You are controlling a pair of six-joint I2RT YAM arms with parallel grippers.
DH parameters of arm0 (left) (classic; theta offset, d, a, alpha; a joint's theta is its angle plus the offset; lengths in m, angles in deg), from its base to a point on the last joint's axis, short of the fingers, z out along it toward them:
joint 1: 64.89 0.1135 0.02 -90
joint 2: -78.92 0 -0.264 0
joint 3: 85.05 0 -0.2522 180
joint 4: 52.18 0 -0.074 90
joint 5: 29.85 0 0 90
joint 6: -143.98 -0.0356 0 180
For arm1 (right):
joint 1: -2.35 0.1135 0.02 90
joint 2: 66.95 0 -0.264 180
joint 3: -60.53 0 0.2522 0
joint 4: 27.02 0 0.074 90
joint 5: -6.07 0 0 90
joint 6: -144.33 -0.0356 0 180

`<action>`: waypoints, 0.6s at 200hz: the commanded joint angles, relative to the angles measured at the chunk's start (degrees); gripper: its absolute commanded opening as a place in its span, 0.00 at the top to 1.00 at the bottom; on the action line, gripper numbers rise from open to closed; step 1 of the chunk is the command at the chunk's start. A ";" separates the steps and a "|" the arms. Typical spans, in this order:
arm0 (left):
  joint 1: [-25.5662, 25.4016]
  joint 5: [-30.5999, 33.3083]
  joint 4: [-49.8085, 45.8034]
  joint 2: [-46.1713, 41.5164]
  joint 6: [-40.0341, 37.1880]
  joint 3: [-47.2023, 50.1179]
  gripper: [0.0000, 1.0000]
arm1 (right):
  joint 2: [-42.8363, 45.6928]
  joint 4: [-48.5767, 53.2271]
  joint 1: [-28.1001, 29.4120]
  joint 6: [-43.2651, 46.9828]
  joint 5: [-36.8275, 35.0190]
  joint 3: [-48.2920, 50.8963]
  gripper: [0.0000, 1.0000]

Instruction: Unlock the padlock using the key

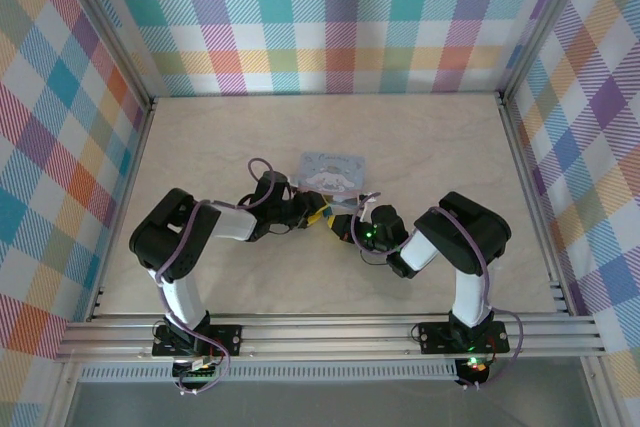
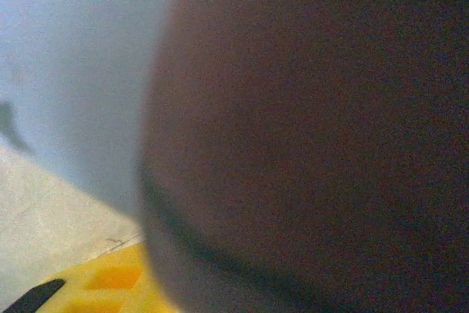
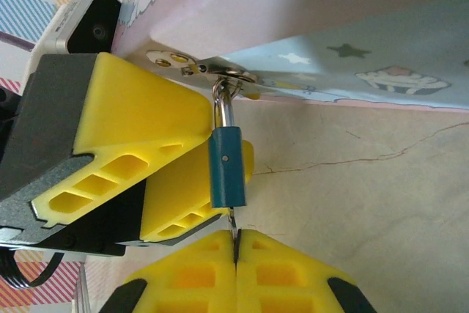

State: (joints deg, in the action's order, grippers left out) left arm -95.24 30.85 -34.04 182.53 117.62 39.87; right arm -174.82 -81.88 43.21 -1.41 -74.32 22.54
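The padlock point(image 3: 226, 168) is a small blue block hanging by its silvery loop point(image 3: 222, 111) from the hasp of the pale blue cartoon tin point(image 3: 352, 71). A thin metal key point(image 3: 233, 222) sticks into the padlock's underside. My right gripper point(image 3: 236, 237) is shut on the key, its yellow fingers point(image 3: 293, 269) pressed together. The left gripper point(image 3: 220, 148) comes in from the left. One of its yellow fingers point(image 3: 139, 119) lies against the padlock's upper side and the other passes behind the padlock. Whether they squeeze it is unclear. From above, both grippers point(image 1: 332, 217) meet just in front of the tin point(image 1: 335, 169).
The tin stands mid-table on the pale marbled surface point(image 1: 250, 137), with open room behind and to both sides. Plaid walls point(image 1: 340, 17) enclose the table. The left wrist view is blurred, with a dark mass point(image 2: 315, 130) close to the lens and a yellow finger point(image 2: 117, 280) low down.
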 commanded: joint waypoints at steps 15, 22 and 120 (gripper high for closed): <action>-1.40 -0.70 2.12 1.39 0.79 -1.73 0.62 | 1.52 -2.38 0.61 -1.55 0.67 -1.33 1.00; -1.51 -0.73 2.19 1.43 0.78 -1.72 0.62 | 1.48 -2.60 0.57 -1.72 0.76 -1.43 1.00; -2.35 -1.63 3.43 2.03 2.19 -2.61 0.76 | 1.94 -5.29 0.60 -5.15 0.05 -1.33 0.94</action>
State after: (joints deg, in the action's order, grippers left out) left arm -96.00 31.28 -32.34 183.60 119.13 38.82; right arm -174.47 -82.16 43.21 -5.26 -74.93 22.54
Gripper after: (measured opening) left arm 0.259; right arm 0.057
